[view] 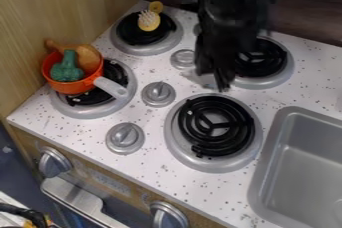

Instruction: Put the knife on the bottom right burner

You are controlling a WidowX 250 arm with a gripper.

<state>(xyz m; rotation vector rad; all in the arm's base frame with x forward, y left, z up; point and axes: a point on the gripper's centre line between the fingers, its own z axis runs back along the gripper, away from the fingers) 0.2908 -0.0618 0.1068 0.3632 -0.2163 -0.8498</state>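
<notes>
Hand [214,79] points down at the end of the black arm, behind the bottom right burner [214,125] and in front of the back right one [262,61]; I cannot tell whether it is apart, together or clamped on something. What seems to be the knife [200,78], a grey blade-like shape, shows beside its tip, also behind the bottom right burner, too blurred for me to say whether the two touch. That burner has a black coil in a grey ring, set on the speckled white bench [167,182]. Left of it, the orange pan [70,86] sits on the front left burner [87,111], its pale handle towards the landmark burner, with a green toy [65,69] and a wooden spoon [87,58] inside. Farther back and left of the landmark, the yellow brush [148,21] lies on the back left burner [127,32]. Right of the landmark is the grey sink [297,167]. Below and left of it, the front panel [110,182] bears faint marks, too small to read.
</notes>
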